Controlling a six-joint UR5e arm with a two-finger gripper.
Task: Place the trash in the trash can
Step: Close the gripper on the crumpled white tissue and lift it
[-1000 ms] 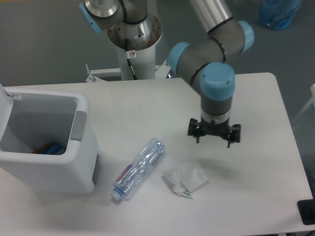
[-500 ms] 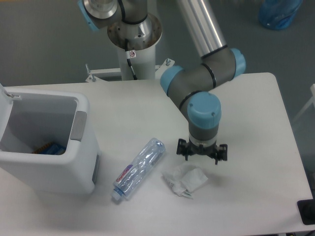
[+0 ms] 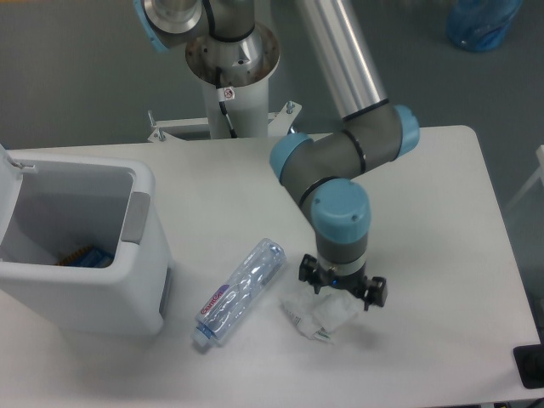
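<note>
The crumpled white wrapper (image 3: 319, 315) lies on the white table (image 3: 442, 221) at front centre. My gripper (image 3: 342, 293) hangs open directly over its upper part, fingers spread to either side, low above it. The crushed clear bottle with the red-white label (image 3: 240, 291) lies diagonally to the left of the wrapper, untouched. The white trash can (image 3: 81, 255) stands at the table's left with its lid swung open and a grey tab (image 3: 135, 218) on its right rim. Something blue and orange lies inside it.
The arm's white base column (image 3: 231, 81) stands behind the table's back edge. A blue object (image 3: 483, 21) sits on the floor at top right. A dark object (image 3: 531, 367) shows at the lower right edge.
The gripper has moved left and toward the front, going lower, from the open table right of centre to just above the wrapper. It stays open. Bottle, wrapper and can have not moved.
</note>
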